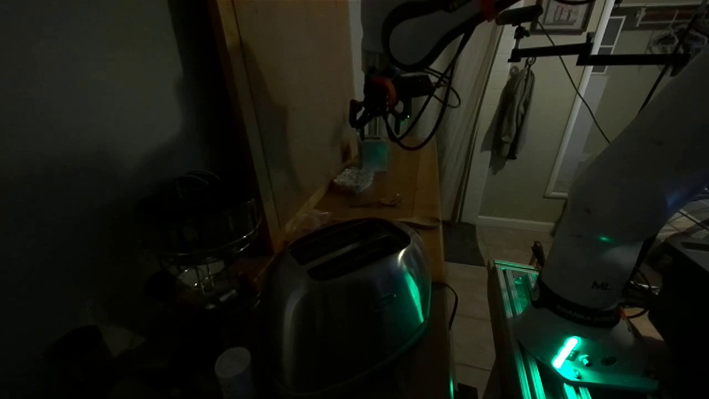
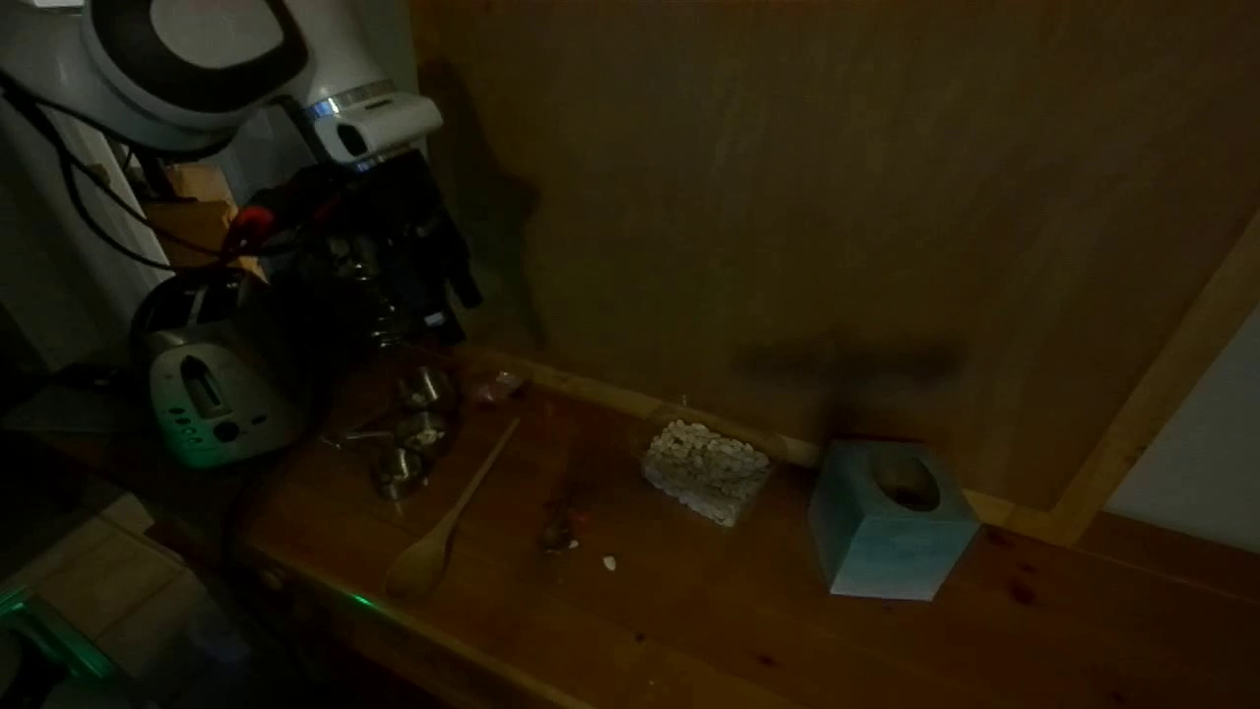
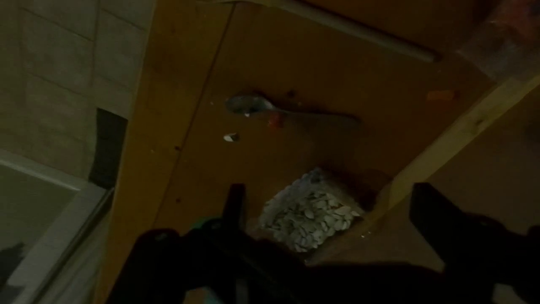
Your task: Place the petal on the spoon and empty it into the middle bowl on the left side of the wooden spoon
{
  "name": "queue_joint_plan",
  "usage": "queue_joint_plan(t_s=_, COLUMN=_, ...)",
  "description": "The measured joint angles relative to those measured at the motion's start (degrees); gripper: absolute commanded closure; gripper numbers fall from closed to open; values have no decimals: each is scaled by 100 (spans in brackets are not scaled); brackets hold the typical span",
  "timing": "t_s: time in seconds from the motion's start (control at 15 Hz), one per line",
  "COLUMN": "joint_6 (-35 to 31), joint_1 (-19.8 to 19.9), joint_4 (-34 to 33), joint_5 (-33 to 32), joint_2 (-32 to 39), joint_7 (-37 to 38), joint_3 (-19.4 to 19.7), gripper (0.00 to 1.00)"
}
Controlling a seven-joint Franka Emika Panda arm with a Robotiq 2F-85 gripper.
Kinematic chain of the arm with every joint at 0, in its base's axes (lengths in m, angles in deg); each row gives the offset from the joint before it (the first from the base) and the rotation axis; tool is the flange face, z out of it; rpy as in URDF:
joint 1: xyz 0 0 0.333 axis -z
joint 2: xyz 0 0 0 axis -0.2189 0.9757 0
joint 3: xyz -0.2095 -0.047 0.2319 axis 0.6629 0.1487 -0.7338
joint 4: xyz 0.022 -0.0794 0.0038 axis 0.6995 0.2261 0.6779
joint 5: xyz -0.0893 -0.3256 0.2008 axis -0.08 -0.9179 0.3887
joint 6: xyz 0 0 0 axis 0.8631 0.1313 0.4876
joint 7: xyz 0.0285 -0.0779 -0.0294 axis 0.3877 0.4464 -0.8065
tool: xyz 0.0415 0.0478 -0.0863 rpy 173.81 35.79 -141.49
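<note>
Meanwhile, gripper hovering, jaws parted, metal bowls showing only in an exterior view, between counter edges.

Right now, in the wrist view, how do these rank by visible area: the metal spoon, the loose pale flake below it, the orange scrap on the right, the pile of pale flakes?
1. Pile of pale flakes
2. Metal spoon, long but thin
3. Orange scrap
4. Loose pale flake
</note>
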Motion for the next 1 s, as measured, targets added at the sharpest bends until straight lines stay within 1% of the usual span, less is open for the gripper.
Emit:
queue_joint_plan(t_s=0.13, joint_6=12, joint_1=23, joint_4=7, joint_5=-1, joint_2=228, joint_7=168, joint_3=319, gripper=0)
queue_joint_plan(t_s=0.33, joint_6=-168, joint_1=7, joint_4=27, joint_5=30, joint_2=500, joint_7=166, joint_3=831, gripper=0)
queue_joint_plan(t_s=0.4, joint_6=-204, joint_1=3, joint_4=33, joint_5=17, joint_2=561, joint_7=138, joint_3=931, gripper=0)
queue_joint_plan(t_s=0.87, joint_6=-200, joint_1=-101, joint_4=17, joint_5=18, joint_2=552, joint_7=140, joint_3=946, gripper=0)
queue_joint_plan(t_s=1.0, joint_6=-196, joint_1=-98, joint_4=18, joint_5=19, joint_2=588, joint_7=172, joint_3=1032, gripper=0)
